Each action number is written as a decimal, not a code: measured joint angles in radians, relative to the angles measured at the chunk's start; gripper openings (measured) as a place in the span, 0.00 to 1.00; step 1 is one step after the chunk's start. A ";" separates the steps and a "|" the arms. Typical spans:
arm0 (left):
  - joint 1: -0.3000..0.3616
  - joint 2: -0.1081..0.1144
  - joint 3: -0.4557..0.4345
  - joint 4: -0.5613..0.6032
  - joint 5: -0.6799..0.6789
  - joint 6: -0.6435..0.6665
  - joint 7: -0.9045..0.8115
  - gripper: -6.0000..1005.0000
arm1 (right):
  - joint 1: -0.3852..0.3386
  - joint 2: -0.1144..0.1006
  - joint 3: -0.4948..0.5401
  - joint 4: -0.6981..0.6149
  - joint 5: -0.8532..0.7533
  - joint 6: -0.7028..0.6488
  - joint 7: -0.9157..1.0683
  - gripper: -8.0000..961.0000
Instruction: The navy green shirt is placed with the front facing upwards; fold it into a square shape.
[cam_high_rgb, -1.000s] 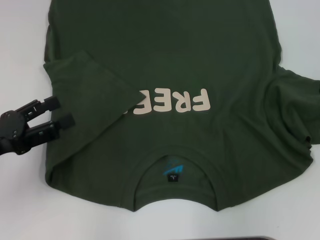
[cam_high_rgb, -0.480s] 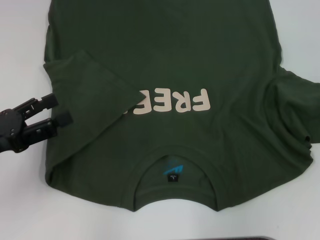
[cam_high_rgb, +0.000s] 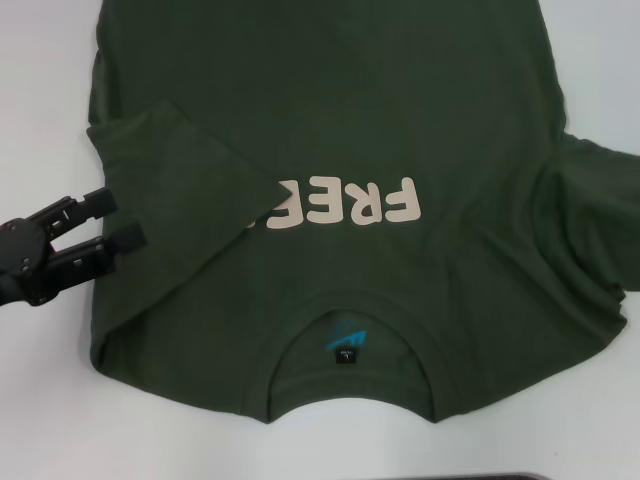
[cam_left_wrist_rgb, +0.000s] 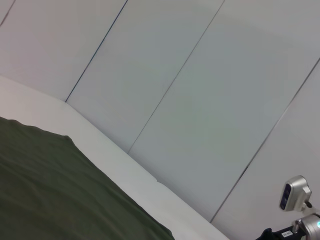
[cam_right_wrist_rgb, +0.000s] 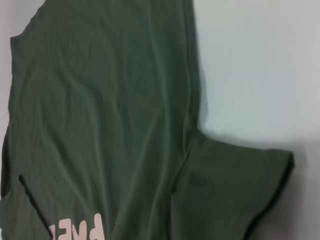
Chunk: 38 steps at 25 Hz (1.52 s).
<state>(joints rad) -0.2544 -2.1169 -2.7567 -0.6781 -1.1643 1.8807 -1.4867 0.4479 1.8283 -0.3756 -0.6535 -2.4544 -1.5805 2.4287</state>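
The navy green shirt (cam_high_rgb: 340, 130) lies front up on the white table, its collar and blue neck label (cam_high_rgb: 345, 345) nearest me. One sleeve (cam_high_rgb: 180, 190) is folded inward over the chest and covers the end of the cream "FREE" lettering (cam_high_rgb: 345, 205). The other sleeve (cam_high_rgb: 590, 220) lies rumpled; the right wrist view shows it from above (cam_right_wrist_rgb: 235, 190). My left gripper (cam_high_rgb: 117, 220) hovers just off the shirt's left edge beside the folded sleeve, open, with nothing between its fingers. The right gripper does not show.
The white table (cam_high_rgb: 40, 90) borders the shirt on both sides. In the left wrist view, a panelled wall (cam_left_wrist_rgb: 200, 100) rises behind the table's far edge, with a small grey device (cam_left_wrist_rgb: 295, 195) beside it.
My left gripper has stayed in place beside the folded sleeve. The shirt lies much as before.
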 joint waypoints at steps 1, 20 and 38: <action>0.001 0.000 0.000 0.000 0.000 0.000 0.000 0.92 | -0.004 -0.003 0.001 -0.009 0.000 -0.003 0.006 0.05; 0.003 -0.002 -0.009 0.000 0.000 0.001 -0.001 0.92 | 0.014 -0.019 -0.009 -0.089 0.000 -0.022 0.078 0.02; 0.004 -0.005 -0.042 -0.001 0.000 -0.003 0.007 0.92 | 0.120 0.009 -0.024 -0.061 0.005 -0.113 0.105 0.02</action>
<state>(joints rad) -0.2506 -2.1215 -2.7991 -0.6795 -1.1643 1.8775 -1.4795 0.5678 1.8371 -0.3996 -0.7144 -2.4489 -1.6936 2.5338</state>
